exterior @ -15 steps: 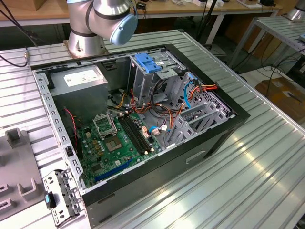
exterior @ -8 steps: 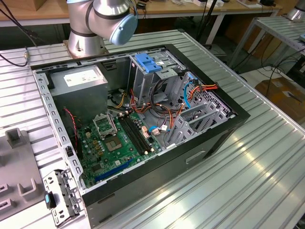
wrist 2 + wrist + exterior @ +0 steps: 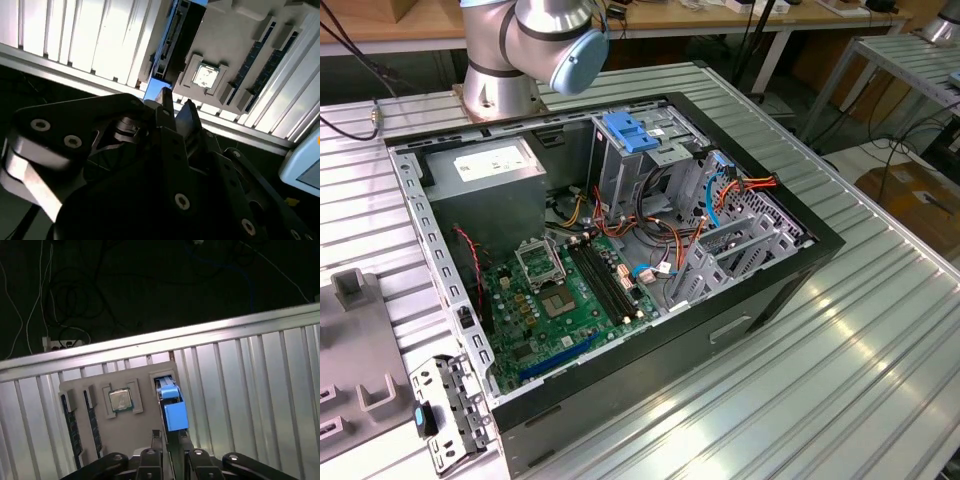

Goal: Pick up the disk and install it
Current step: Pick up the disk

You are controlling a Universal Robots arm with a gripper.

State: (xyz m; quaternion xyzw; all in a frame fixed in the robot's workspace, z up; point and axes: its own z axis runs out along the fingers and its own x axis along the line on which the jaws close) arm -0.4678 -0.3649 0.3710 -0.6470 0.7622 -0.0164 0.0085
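The disk (image 3: pixel 173 412) stands on edge in a slot of a grey parts tray (image 3: pixel 125 435), with its blue side rail facing up. In both wrist views my gripper (image 3: pixel 170 439) is at the disk's near end, with the fingers still above it and the gap no wider than the disk. The second wrist view has the disk's blue rail (image 3: pixel 169 40) running away from my gripper (image 3: pixel 178 107) along the tray (image 3: pixel 235 30). In the exterior view the open computer case (image 3: pixel 800 270) lies on the ribbed table, with a grey drive cage with a blue handle (image 3: pixel 635 135) inside.
A processor chip (image 3: pixel 120 400) and memory sticks (image 3: pixel 70 425) sit in the same tray beside the disk. The table edge (image 3: pixel 150 342) runs close behind the tray, with dark floor and cables beyond. The case holds a grey power supply box (image 3: pixel 485 170), a motherboard (image 3: pixel 565 290) and loose wiring.
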